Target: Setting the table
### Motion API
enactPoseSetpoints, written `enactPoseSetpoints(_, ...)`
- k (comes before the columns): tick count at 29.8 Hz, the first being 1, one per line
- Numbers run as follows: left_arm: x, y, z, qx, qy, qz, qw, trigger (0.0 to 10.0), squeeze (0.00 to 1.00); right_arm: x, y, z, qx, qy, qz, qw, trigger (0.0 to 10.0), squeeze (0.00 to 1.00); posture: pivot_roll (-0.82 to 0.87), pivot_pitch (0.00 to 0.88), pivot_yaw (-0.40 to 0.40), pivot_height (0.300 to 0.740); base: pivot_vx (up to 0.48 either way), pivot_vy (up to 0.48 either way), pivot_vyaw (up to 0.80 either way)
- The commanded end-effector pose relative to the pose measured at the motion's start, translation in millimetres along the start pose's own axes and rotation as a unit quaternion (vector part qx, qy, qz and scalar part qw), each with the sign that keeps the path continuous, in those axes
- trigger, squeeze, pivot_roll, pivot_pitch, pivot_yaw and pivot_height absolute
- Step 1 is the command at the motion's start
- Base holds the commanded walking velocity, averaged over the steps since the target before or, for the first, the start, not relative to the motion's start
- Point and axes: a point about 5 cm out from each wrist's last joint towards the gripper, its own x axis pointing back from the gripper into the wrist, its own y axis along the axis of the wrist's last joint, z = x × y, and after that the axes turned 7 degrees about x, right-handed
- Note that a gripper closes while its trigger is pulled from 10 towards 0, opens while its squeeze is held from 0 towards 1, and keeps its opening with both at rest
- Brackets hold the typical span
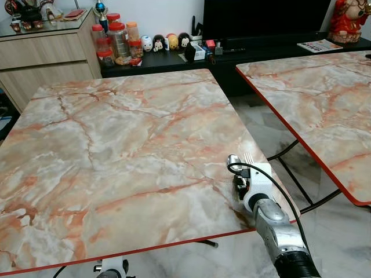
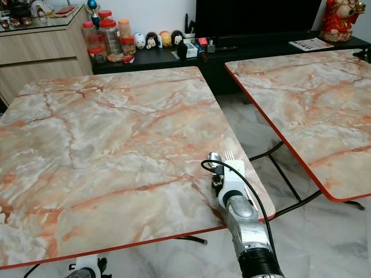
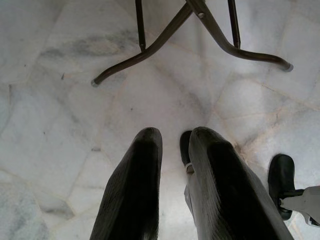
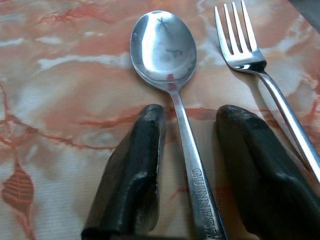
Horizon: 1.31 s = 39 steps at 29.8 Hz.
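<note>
So far, only cutlery is showing on the table: a spoon (image 4: 167,55) is lying bowl-up on the marble-patterned table (image 1: 116,145), near its front right corner, with a fork (image 4: 250,55) lying just beside it, tines pointing the same way. The right gripper (image 4: 187,150) is hovering low over the spoon's handle, its two black fingers (image 4: 132,175) spread to either side of the stem and not pinching it, so the jaws are standing open around the handle. Whether the spoon is being let go or about to be picked up cannot be told from this moment.

The left gripper (image 3: 175,190) is hanging idle below the table edge, pointing at the pale stone floor (image 3: 60,100) and the table's metal legs (image 3: 210,30); its fingers are lying close together with only a narrow slit between them, gripping nothing.

Judging by the bare tabletop, the setting is looking barely begun: one spoon and one fork are laid at a single place, and no plate, glass or other place is showing. A second table (image 1: 324,98) is standing well apart to the right, beyond a gap of floor, likewise bare.
</note>
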Motion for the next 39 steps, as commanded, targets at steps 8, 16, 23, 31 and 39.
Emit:
enactPoseSetpoints(8, 0.0, -0.7, 1.1, 0.002, 0.003, 0.006, 1.000, 10.0, 0.00, -2.9, 1.5, 2.8, 0.002, 0.004, 0.000, 1.000, 0.0, 0.00, -0.05, 0.000, 0.014, 0.740, 0.000, 0.000, 0.00)
enactPoseSetpoints(16, -0.1, -0.8, 0.5, 0.000, 0.001, 0.007, 1.000, 10.0, 0.00, -3.5, 1.1, 3.5, 0.003, 0.005, -0.001, 1.000, 0.0, 0.00, -0.05, 0.000, 0.016, 0.740, 0.000, 0.000, 0.00)
enactPoseSetpoints(23, -0.1, -0.6, 0.8, 0.000, 0.003, 0.006, 1.000, 10.0, 0.00, -3.8, 2.5, 9.4, -0.003, 0.014, -0.009, 1.000, 0.0, 0.00, -0.05, 0.000, 0.015, 0.740, 0.000, 0.000, 0.00)
enactPoseSetpoints(31, 0.0, -0.7, 1.1, -0.001, 0.007, 0.005, 1.000, 10.0, 0.00, -2.0, 22.4, 18.6, -0.015, 0.045, -0.081, 0.996, 1.0, 0.00, -0.05, 0.000, 0.013, 0.740, 0.000, 0.000, 0.00)
enactPoseSetpoints(39, 0.1, -0.1, 3.7, -0.003, 0.015, 0.001, 1.000, 10.0, 0.00, 7.7, 56.1, 14.7, -0.027, 0.019, -0.210, 0.977, 10.0, 0.00, -0.06, 0.000, 0.016, 0.740, 0.000, 0.000, 0.00)
